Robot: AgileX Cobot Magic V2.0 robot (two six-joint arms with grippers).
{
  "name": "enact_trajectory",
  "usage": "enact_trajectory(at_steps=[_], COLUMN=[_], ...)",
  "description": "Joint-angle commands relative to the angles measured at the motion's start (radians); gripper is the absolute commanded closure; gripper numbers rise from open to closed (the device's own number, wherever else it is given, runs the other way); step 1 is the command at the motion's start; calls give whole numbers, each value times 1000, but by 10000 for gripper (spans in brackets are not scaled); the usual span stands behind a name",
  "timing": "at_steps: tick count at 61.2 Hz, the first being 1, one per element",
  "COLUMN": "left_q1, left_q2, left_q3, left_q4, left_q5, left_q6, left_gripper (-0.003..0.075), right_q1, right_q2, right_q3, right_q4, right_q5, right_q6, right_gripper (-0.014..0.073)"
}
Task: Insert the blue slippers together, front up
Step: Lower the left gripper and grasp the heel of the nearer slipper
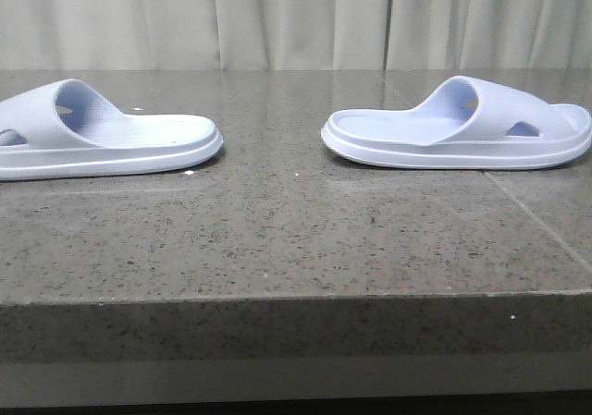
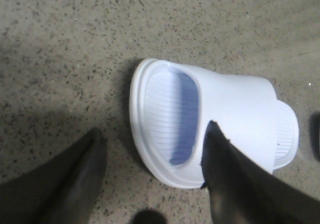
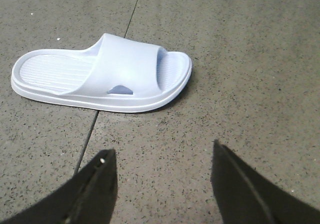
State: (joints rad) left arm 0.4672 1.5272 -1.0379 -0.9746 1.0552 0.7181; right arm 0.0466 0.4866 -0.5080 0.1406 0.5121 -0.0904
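Note:
Two pale blue slippers lie sole-down on the grey speckled counter, heels facing each other. The left slipper point(image 1: 102, 138) is cut off by the front view's left edge; the right slipper point(image 1: 462, 133) lies at the right. Neither arm shows in the front view. In the left wrist view my left gripper point(image 2: 155, 136) is open above the left slipper's point(image 2: 225, 114) heel end, one finger point(image 2: 225, 164) over the strap's edge, the other beside it over bare counter. In the right wrist view my right gripper point(image 3: 162, 154) is open and empty, apart from the right slipper point(image 3: 105, 74).
The stone counter's front edge point(image 1: 296, 297) runs across the front view. A seam between slabs point(image 1: 536, 221) runs diagonally at the right, passing under the right slipper; it also shows in the right wrist view point(image 3: 90, 134). Pale curtains point(image 1: 296, 18) hang behind.

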Motion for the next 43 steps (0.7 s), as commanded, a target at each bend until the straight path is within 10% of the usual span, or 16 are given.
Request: enact_trajectory(at_steps=[1, 43], left_q1=[2, -76], left_q2=[-4, 134], left_q3=[-32, -32], left_q4=[-76, -152], left_q5=[-11, -3], left_q6=[17, 110], left_gripper=[372, 372], right_q1=[2, 2], right_q2=[12, 12], right_q3=[-36, -36], right_q4=[-6, -6], right_q5=[-62, -62], right_q6=[-6, -6], right_gripper=[147, 147])
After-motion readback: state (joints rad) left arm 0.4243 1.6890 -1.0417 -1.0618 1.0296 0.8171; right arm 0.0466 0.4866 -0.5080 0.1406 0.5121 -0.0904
